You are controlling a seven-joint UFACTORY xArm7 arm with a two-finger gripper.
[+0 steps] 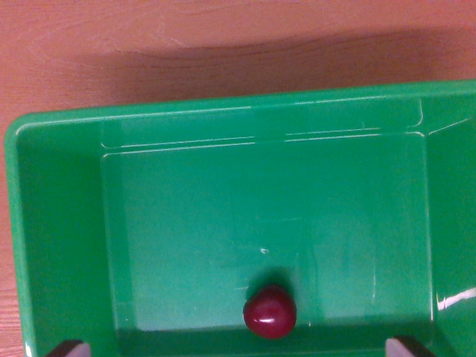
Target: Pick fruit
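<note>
The arm's wrist camera looks straight down into a glossy green plastic bin (59,223) on a reddish wooden tabletop (223,44). Two dark fingertips (68,348) peek in at seven and five o'clock, spread wide, holding nothing. A small round dark-red fruit (270,312) rests at six o'clock between them, untouched.

The fruit (270,312) was a glossy dark red, the tub (59,223) was bright green, and the table (149,52) was reddish-brown wood grain.
</note>
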